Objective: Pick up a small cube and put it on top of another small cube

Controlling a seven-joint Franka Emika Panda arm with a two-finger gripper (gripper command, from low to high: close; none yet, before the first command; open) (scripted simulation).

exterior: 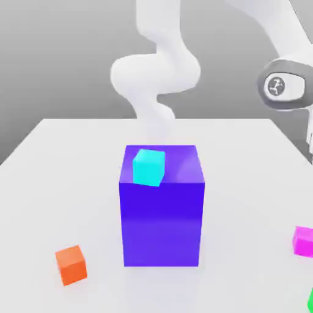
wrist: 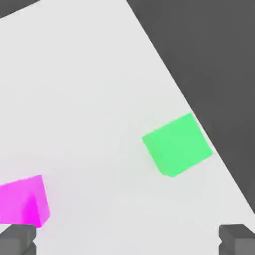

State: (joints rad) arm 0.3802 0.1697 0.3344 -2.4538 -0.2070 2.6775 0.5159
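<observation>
Seen from the hand view, my gripper [wrist: 127,241] is open, its two dark fingertips [wrist: 17,239] far apart and nothing between them. It hovers above the white table. A green cube [wrist: 177,144] lies below, close to the table's edge. A magenta cube [wrist: 22,201] lies near one fingertip, untouched. In the exterior view the magenta cube [exterior: 303,240] sits at the right border and the green cube [exterior: 310,299] at the bottom right corner. A cyan cube [exterior: 148,167] rests on top of a tall blue block [exterior: 162,226]. An orange cube [exterior: 71,265] lies at the front left.
The white arm [exterior: 156,73] rises behind the blue block and bends over to the exterior view's right, its wrist joint [exterior: 281,85] high above the table. The table edge [wrist: 199,119] runs diagonally right beside the green cube.
</observation>
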